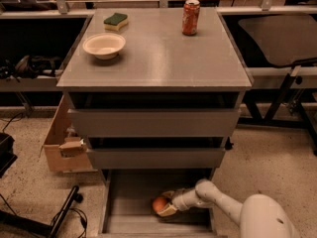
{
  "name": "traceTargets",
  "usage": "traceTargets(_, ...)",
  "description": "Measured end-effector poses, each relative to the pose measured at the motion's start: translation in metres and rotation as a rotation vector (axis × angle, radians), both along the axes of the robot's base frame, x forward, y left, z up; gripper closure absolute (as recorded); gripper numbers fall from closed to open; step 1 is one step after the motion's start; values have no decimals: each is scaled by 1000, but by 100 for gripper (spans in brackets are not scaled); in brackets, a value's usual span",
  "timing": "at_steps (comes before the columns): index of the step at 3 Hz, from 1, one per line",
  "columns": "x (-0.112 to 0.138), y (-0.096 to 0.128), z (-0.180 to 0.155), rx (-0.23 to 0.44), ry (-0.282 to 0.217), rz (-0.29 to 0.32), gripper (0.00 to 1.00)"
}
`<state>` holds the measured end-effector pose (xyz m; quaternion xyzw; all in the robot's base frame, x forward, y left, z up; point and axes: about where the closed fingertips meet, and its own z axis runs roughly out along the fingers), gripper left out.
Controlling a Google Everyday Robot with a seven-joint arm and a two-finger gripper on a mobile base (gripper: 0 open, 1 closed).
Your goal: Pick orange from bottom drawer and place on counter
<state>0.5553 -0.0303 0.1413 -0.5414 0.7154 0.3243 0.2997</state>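
Well, the gripper (167, 208) is at the orange (158, 204) in the bottom drawer (128, 197); I cannot tell whether it grips, so it should secure the fruit before lifting.

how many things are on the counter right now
3 on the counter: bowl front left, sponge behind it, soda can back right. The gripper is down in the bottom drawer at the orange.

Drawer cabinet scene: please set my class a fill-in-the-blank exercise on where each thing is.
In the bottom drawer, the gripper is at the ____.
On the counter, the soda can stands ____.
The green sponge lies beside the white ____.
Missing words: orange; upright; bowl.
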Motion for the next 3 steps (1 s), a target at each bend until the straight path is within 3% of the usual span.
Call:
traceTargets(1, 19, -54, 55, -73, -77, -129, 100)
traceTargets(2, 23, -115, 150, -83, -165, -264, 100)
traceTargets(3, -33, -140, 250, -31, -153, -284, 100)
